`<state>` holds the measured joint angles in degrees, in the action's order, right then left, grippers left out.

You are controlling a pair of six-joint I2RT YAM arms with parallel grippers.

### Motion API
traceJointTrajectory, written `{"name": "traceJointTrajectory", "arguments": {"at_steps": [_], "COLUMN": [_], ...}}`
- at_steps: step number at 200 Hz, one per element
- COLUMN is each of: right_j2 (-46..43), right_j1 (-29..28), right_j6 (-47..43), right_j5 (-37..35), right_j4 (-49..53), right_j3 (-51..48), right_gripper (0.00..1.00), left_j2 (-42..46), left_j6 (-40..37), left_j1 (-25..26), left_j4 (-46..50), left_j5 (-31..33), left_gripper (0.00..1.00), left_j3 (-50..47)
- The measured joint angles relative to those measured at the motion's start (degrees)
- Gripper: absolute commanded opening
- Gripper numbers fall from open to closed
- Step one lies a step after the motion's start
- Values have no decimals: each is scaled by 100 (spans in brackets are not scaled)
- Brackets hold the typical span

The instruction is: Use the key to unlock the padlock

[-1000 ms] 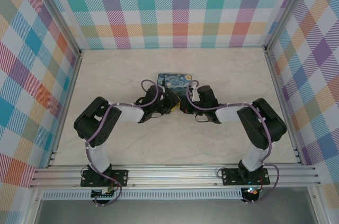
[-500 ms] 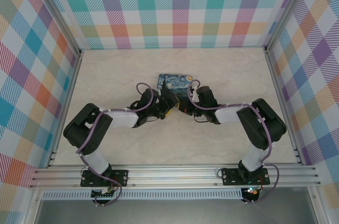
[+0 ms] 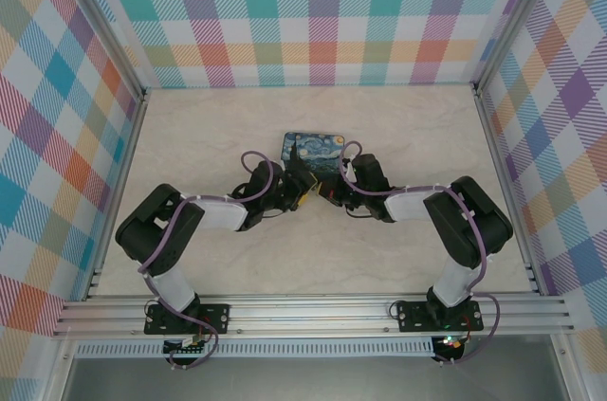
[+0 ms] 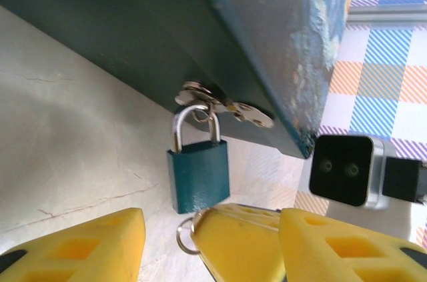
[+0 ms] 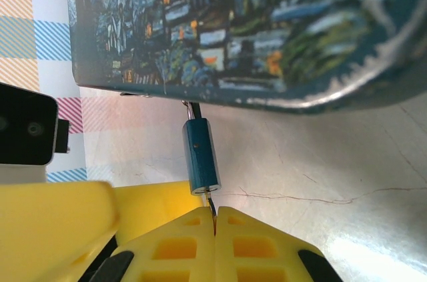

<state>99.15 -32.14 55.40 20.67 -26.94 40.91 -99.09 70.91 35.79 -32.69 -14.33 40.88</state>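
Note:
The small bluish padlock (image 4: 198,177) hangs by its thin shackle from the hasp (image 4: 227,103) on the front of the Starry Night tin (image 3: 318,148). In the right wrist view the padlock (image 5: 201,155) is edge-on, and the thin dark key (image 5: 211,207) reaches up to its bottom face. My right gripper (image 5: 215,221) is shut on the key just below the padlock. The key's ring (image 4: 183,235) shows beside a right finger. My left gripper (image 4: 210,232) is open, its yellow fingers (image 4: 80,245) standing either side of the right gripper's fingers, apart from the padlock.
The tin lies on the pale marbled table (image 3: 398,136) near its middle, with both grippers (image 3: 315,194) crowded against its near edge. Checked walls (image 3: 322,12) close the back and sides. The right wrist's camera block (image 4: 343,170) sits close by the tin's corner.
The left arm's elbow has swung down and to the left, and its gripper has drawn back slightly to the left. The right arm has held still with the key.

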Motion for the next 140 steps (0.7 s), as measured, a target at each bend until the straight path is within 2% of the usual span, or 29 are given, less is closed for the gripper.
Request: {"name": "traceJointTrajectory", "arguments": {"at_steps": [96, 140], "right_j2": [2, 2], "right_j1": [-11, -11], "right_j6": [114, 116], "right_j5": [-2, -2], "right_j4": [4, 0], "right_j3": [0, 0], "right_gripper": [2, 2], "left_j2": [-544, -592], "left_j6": [330, 369], "left_j1": [0, 0], "left_j4": [-568, -717], "left_j5": [55, 184], "left_gripper": [42, 40], "left_j3": [17, 20]}}
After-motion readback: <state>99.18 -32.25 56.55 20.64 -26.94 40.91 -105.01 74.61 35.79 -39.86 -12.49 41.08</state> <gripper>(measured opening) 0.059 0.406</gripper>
